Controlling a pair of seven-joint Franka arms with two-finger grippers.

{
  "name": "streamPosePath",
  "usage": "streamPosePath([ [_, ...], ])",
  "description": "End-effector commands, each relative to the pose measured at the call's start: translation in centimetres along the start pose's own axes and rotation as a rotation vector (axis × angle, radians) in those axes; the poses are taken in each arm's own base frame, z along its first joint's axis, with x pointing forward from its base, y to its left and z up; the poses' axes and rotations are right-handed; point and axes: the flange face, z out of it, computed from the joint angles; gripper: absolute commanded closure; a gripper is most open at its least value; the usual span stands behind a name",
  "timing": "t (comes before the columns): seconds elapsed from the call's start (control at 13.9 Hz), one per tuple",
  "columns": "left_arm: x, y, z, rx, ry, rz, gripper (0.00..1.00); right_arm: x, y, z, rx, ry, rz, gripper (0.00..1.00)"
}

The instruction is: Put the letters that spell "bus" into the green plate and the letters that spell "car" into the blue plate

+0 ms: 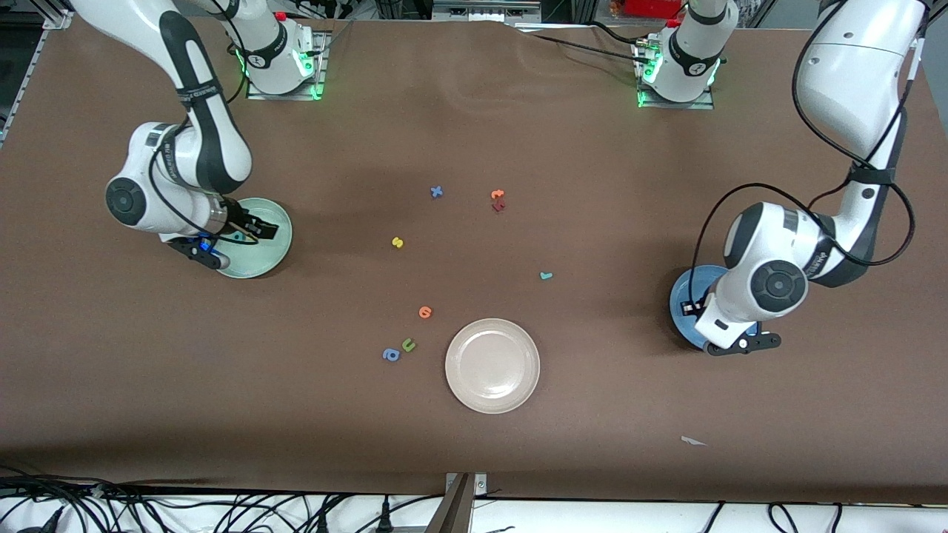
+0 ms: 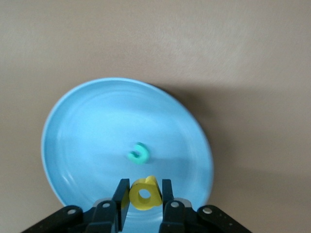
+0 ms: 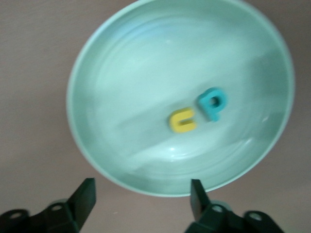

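Observation:
My left gripper (image 2: 145, 183) hangs low over the blue plate (image 2: 97, 121), shut on a yellow "a" (image 2: 144, 195). A teal "c" (image 2: 139, 153) lies in that plate (image 1: 681, 296) at the left arm's end of the table. My right gripper (image 3: 141, 189) stands open and empty at the rim of the green plate (image 3: 121, 73), in which a yellow "u" (image 3: 182, 121) and a teal "b" (image 3: 214, 103) lie side by side. That plate (image 1: 275, 255) sits at the right arm's end. A yellow "s" (image 1: 398, 242) and a teal "r" (image 1: 546, 276) lie on the table's middle.
A cream-white plate (image 1: 492, 365) sits nearest the front camera. Loose letters lie about the middle: a blue one (image 1: 437, 192), an orange (image 1: 497, 195) and a dark red one (image 1: 498, 206) together, an orange one (image 1: 425, 312), a green "u" (image 1: 408, 344), a blue "a" (image 1: 390, 354).

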Motion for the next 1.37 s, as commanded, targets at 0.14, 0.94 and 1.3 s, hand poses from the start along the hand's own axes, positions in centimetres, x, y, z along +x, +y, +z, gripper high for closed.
streamPosePath([
  [0.14, 0.2, -0.1, 0.9, -0.045, -0.032, 0.085, 0.0, -5.8, -10.7, -1.0, 0.034, 0.035, 0.137, 0.01],
  [0.94, -8.3, 24.8, 1.7, -0.254, 0.007, -0.277, 0.0, -14.3, -22.3, 8.5, 0.093, 0.257, -0.073, 0.36],
  [1.3, -11.2, 30.0, 3.3, -0.267, 0.02, -0.266, 0.02, -14.4, -22.9, 8.8, 0.128, 0.293, -0.06, 0.39],
])
